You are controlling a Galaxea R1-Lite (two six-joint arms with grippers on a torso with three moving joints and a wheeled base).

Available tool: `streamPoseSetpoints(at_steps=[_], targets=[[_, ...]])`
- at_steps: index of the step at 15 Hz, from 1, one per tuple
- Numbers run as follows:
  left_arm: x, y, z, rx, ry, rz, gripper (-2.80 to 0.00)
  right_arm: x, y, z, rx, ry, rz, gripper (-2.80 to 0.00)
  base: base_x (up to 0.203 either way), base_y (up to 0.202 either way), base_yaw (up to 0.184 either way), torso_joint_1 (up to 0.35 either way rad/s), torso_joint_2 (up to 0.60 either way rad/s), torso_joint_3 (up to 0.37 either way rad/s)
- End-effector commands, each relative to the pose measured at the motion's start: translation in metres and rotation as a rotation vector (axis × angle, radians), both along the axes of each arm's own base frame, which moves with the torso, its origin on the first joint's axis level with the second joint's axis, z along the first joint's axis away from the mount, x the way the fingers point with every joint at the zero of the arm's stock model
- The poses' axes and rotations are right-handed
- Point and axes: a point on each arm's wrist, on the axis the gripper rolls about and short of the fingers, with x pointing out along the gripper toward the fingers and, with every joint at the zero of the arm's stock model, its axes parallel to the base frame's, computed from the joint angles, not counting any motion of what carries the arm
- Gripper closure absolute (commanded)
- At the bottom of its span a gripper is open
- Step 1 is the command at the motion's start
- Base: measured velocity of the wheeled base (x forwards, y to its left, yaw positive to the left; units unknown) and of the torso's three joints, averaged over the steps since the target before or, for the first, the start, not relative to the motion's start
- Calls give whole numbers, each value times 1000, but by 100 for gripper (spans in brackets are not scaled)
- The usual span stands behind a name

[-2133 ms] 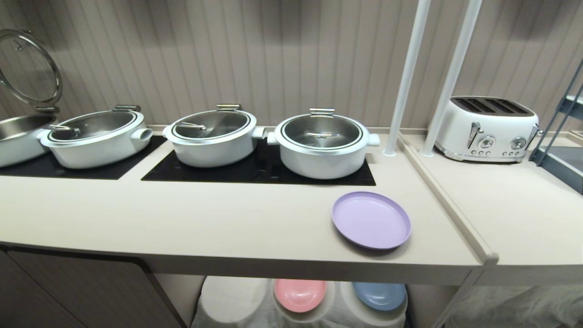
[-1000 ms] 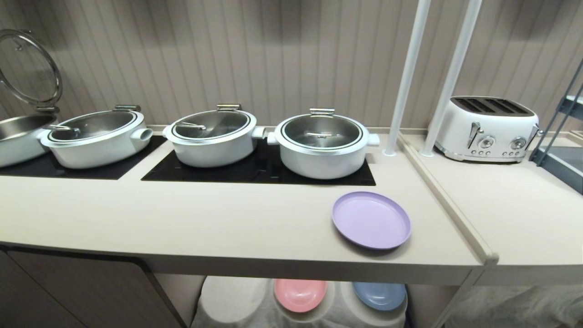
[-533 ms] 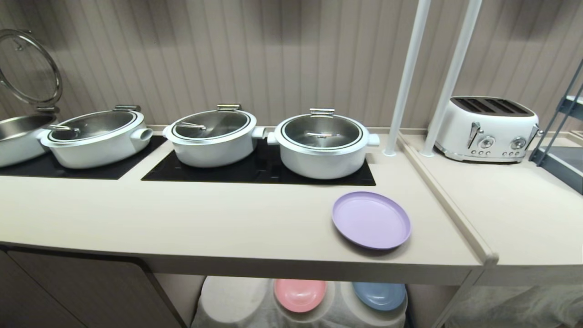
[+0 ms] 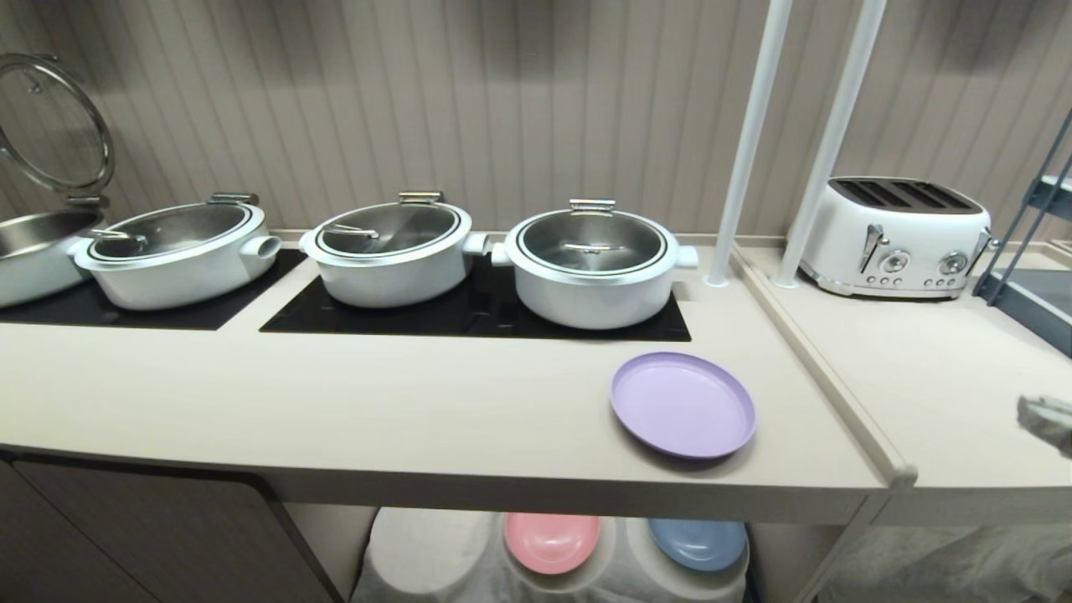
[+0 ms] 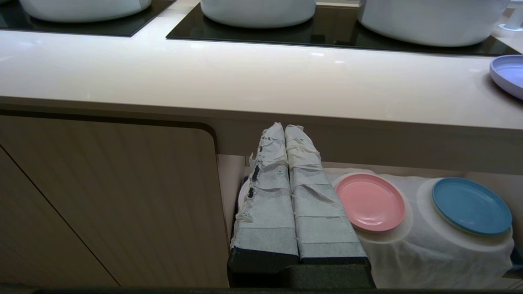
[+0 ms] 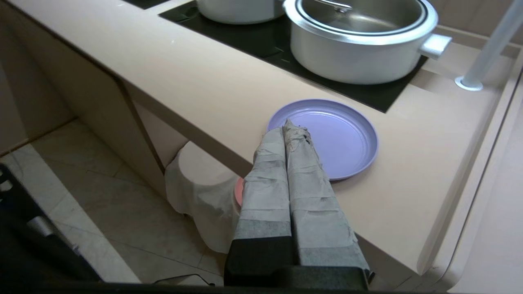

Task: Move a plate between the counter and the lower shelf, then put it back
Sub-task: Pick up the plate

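Head view, nearest: lower shelf [image 4: 469,578] under the counter's front edge, draped in rumpled white cloth; a pink plate [image 4: 551,541] and, to its right, a blue plate [image 4: 698,543] each sit on a round hump.
Left gripper [image 5: 285,130]: below the counter edge, in front of the shelf recess, just left of the pink plate; its taped fingers are pressed together, holding nothing.
Right gripper [image 6: 288,124]: near the counter's front edge at the right; its taped fingers are together and empty, with the tips over the near rim of the plate in the right wrist view. I cannot tell whether they touch it. In the head view only a scrap of it shows at the right edge.
Plate [image 4: 682,404]: lilac, lying flat on the counter [image 4: 335,394], toward the right end, near the front edge.
Farther back: three lidded white pots on black cooktop panels, the right pot [image 4: 593,264] just beyond the plate.
Far right: a white toaster [image 4: 896,237] on the adjoining surface, to the right of two white poles [image 4: 804,142].
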Motion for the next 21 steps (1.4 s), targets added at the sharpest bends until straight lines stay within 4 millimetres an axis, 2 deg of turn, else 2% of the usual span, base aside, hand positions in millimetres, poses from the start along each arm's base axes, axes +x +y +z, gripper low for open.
streamPoseSetpoints(at_steps=[1, 5, 7, 10, 13, 17, 21], targets=[[0, 0, 0, -1, 1, 1, 0, 66, -1, -13, 12, 185, -53, 0, 0, 0, 0, 0, 0, 0], [0, 0, 0, -1, 1, 1, 0, 145, 1, -1, 103, 323, -241, 0, 0, 0, 0, 0, 0, 0], [0, 0, 0, -1, 1, 1, 0, 175, 7, 4, 165, 420, -326, 0, 0, 0, 0, 0, 0, 0], [0, 0, 0, -1, 1, 0, 0, 191, 26, -10, 118, 663, -363, 0, 0, 0, 0, 0, 0, 0], [0, 0, 0, -1, 1, 1, 0, 204, 35, -22, 98, 728, -353, 0, 0, 0, 0, 0, 0, 0], [0, 0, 0, -1, 1, 0, 0, 228, 45, -24, 67, 778, -332, 0, 0, 0, 0, 0, 0, 0], [0, 0, 0, -1, 1, 1, 0, 246, 51, -35, -43, 812, -285, 0, 0, 0, 0, 0, 0, 0]])
